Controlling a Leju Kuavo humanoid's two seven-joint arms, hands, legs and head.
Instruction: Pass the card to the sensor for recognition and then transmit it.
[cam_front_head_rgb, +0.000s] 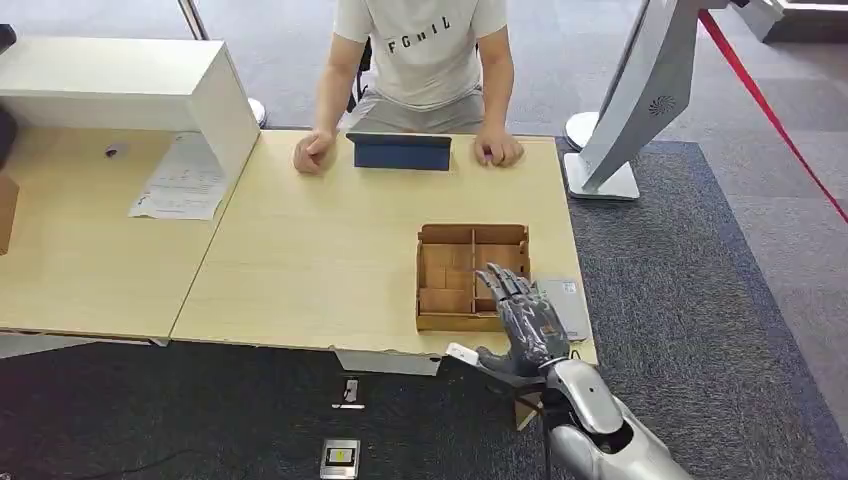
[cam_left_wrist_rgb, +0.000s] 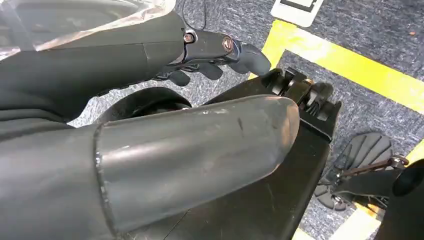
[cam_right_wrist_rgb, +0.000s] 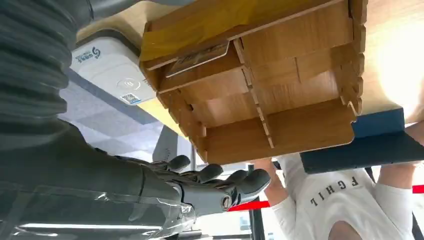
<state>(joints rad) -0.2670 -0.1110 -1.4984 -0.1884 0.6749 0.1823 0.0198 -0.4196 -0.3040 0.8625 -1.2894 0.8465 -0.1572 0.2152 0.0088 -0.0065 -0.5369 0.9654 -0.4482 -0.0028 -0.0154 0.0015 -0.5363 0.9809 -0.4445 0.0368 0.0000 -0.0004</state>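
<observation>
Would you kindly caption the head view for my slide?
Right hand hovers open over the wooden divided box while a seated person waits behind a blue tablet.

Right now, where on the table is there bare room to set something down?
The widest bare patch of the table lies between the blue folded case by the person's hands and the near edge, left of the wooden divided box. It is crowded at the near right corner: the box, the grey sensor and the right hand sit close together.
</observation>
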